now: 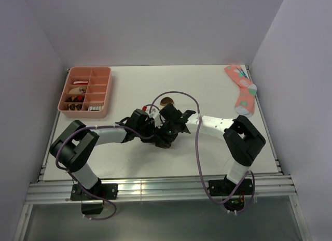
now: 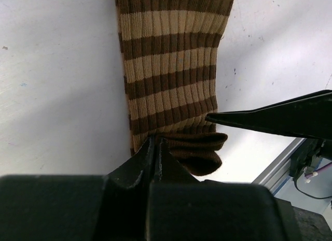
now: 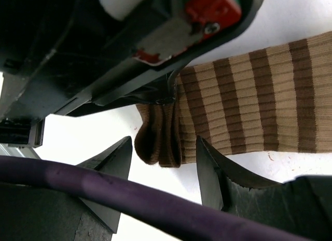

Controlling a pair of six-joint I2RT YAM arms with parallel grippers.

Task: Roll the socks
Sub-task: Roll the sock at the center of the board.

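- Brown-and-tan striped sock [image 2: 171, 70] lies flat near the middle of the table, its length running from the grippers toward the far edge. From above it is almost wholly hidden under the two wrists. Only a small brown patch, probably its far end, shows past them.
- Its dark brown end is bunched into a short fold nearest the arms.
- Left gripper [image 2: 155, 147] is clenched on that fold, with fabric pinched between the closed jaws.
- Right gripper [image 3: 163, 142] is released. Its jaws stand wide and straddle the folded end, with table visible between one jaw and the fabric. I see no grasp.
- The small white striped sock is in the tray's near right compartment.
- The pink dotted sock [image 1: 241, 88] sits at the far right corner and the tray [image 1: 106, 90] at the far left corner, both well apart from the work.
- My reading of the step: the roll is only just started, with a first tuck and no full turn.
- Next move, as I judge it: close the right gripper on the fold just beside the left, then turn both toward the far edge together, keeping the tuck tight so it does not spring open.
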